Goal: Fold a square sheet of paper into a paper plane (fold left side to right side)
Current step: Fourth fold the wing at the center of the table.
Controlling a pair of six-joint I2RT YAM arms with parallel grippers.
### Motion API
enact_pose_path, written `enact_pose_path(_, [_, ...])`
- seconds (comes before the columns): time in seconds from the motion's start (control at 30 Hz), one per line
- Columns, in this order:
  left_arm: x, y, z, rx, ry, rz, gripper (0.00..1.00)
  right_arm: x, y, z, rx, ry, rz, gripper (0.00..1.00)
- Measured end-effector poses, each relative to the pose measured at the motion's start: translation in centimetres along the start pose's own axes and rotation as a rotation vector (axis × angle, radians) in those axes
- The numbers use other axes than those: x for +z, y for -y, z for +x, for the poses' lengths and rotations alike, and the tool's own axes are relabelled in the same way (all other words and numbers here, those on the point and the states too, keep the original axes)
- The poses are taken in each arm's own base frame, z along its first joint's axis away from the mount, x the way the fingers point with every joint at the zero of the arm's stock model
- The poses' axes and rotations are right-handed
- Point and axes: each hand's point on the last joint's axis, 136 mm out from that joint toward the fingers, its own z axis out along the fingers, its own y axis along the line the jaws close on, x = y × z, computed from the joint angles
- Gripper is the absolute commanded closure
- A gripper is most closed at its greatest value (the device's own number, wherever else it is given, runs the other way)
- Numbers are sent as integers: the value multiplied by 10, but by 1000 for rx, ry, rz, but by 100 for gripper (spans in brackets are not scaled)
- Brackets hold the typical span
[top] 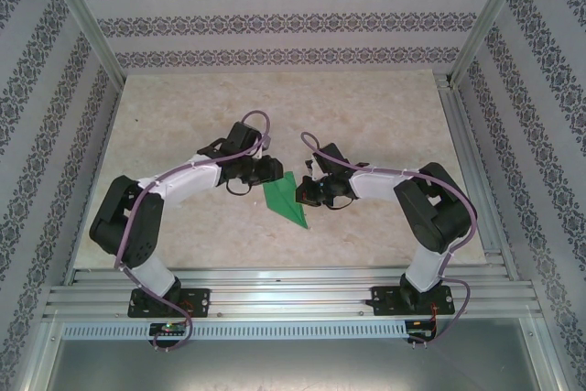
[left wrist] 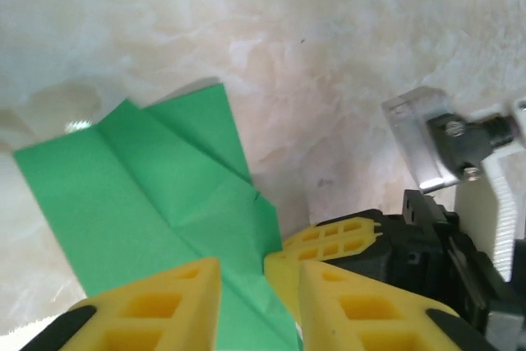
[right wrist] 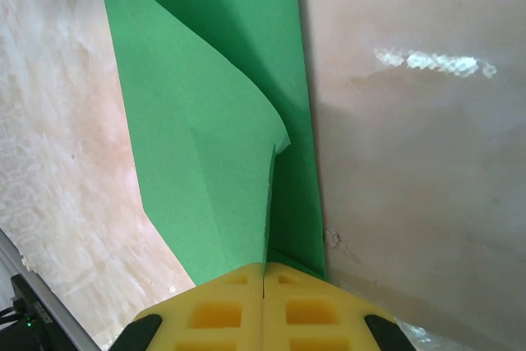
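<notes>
Patterned walls (top: 275, 20) enclose a pale marbled surface (top: 174, 125). The left arm (top: 169, 188) and right arm (top: 407, 185) both bend inward and meet near the middle of the surface.

Between them lies the green paper plane (top: 286, 197), partly folded, its narrow point towards the arm bases. In the left wrist view it lies flat with several straight creases and overlapping layers. In the right wrist view one flap curls up off the surface.

The left gripper (top: 268, 171) sits at the paper's left edge, its jaws apart, with green showing in the gap. The right gripper (right wrist: 263, 273) has its jaws pressed together, clamped on the plane's raised fold.
</notes>
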Motion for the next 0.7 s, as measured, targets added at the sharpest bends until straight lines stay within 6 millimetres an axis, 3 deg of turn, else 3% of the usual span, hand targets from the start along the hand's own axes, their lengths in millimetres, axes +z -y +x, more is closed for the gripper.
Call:
enact_pose_path(0.27, [34,-54,44,-80,-136,-109,87,3,-1,-1,-22,-4,1,97])
enact_pose_path(0.7, [44,-56,41,-75,-141,-108,88,5,-3,-4,-53,-14,7,96])
